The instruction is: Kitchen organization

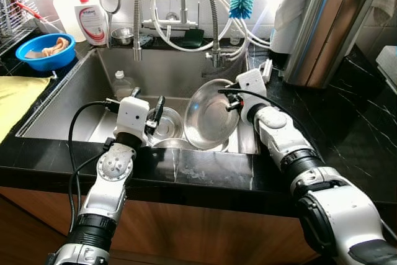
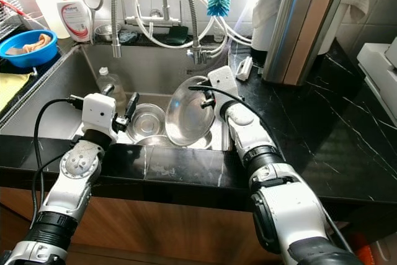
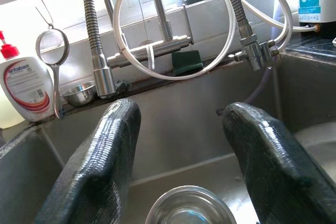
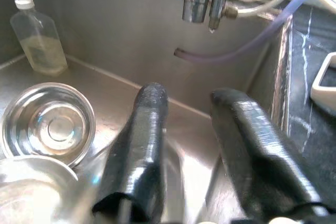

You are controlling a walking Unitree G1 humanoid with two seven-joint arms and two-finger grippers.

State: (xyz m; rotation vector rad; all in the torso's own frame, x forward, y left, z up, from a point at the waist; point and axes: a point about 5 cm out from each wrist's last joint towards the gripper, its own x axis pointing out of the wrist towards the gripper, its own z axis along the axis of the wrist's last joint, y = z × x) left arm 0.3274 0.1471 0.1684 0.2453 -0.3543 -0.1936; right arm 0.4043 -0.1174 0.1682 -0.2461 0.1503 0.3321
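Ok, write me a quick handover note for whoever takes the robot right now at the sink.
Left gripper: open, empty, over the sink, pointing over the small steel bowl at the sink's back wall.
Right gripper: open, holding nothing, at the sink's right side beside the big steel plate, which stands tilted on edge.
Also in the sink: a clear bottle at the back left.
On the counter: blue bowl with a cloth, soap bottle, knife block.
Done: nothing lifted out yet, as far as can be seen.
Left: take the bowl, plate and bottle from the sink and put them away.
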